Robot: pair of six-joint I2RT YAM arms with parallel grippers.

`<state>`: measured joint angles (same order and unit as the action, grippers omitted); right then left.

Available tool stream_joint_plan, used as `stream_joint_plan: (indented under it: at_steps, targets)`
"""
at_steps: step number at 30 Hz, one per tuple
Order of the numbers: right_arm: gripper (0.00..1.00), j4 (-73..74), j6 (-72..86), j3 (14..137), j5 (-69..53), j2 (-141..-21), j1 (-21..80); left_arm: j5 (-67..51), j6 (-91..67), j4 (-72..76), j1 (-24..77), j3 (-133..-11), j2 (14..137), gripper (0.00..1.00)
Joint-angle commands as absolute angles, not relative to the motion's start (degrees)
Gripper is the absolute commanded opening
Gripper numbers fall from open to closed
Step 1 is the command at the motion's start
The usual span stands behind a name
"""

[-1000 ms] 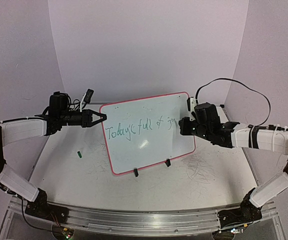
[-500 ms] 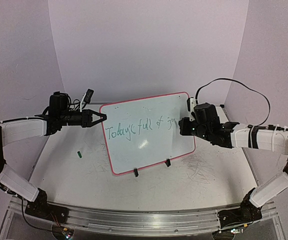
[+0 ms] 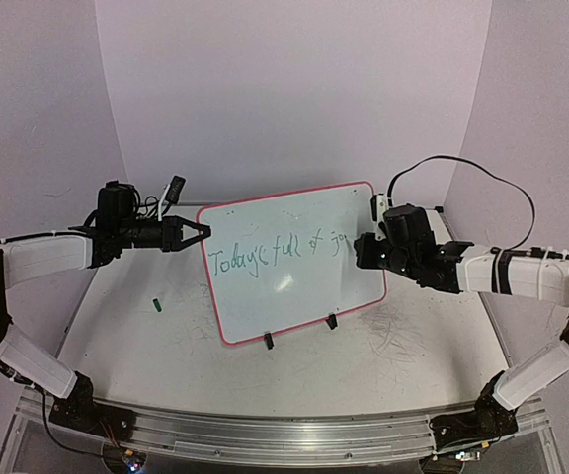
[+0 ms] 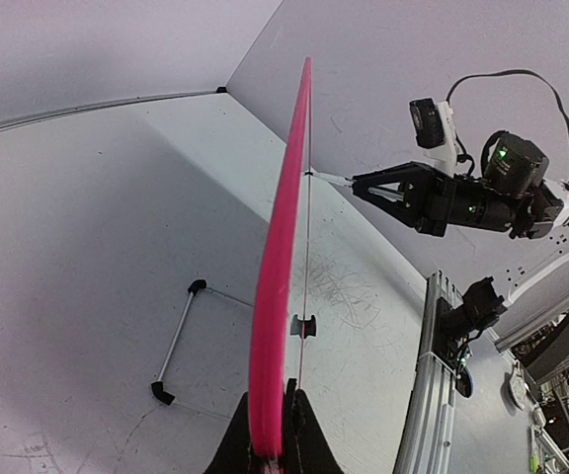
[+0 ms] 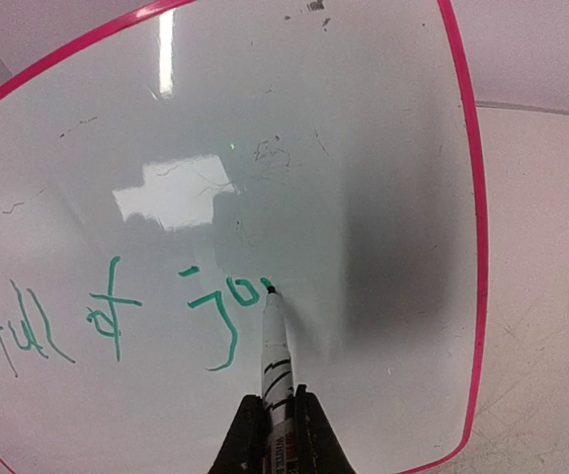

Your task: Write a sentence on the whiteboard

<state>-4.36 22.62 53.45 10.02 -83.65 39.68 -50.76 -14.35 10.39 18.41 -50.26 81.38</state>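
Writing is well advanced. The sentence (image 3: 277, 252) reads "Today's full of jo" in thin green strokes, in one line across the whiteboard (image 3: 299, 286). The last word looks unfinished, so its ending and any closing mark are judged to be left.

The whiteboard stands near the middle of the worktop (image 3: 393, 346), between the two arms, leaning back on two small black feet (image 3: 268, 341). The left fingers (image 4: 233, 446) are closed on its left edge and steady it. The right fingers (image 5: 246, 434) are closed on a pen (image 5: 274, 346), whose dark tip touches the surface at the small "o".

Materials and shapes:
- Whiteboard: rectangular, with a glossy white face that mirrors a bright light patch.
- Frame (image 5: 474, 247): thin, red-pink, smooth, with rounded corners.
- Pen: slim, with a white barrel carrying black bands and print, tapering to a fine point.
- Worktop: matte, pale, scuffed with faint scribbled marks near the right foot.
- Cap (image 3: 155, 305): small, green, lying on the worktop left of the whiteboard, well apart from it.
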Motion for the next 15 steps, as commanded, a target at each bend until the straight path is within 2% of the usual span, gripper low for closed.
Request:
stream_joint_plan:
  at_steps: [1,15]
  targets:
    - [0.00,-2.8,23.6,52.3,10.4,-82.4,39.8,-46.2,-8.3,7.0,19.6,-51.2,82.9,0.00]
    - [0.00,-6.8,22.7,54.0,13.7,-82.7,39.8,-46.1,-8.3,7.1,19.7,-51.2,82.9,0.00]
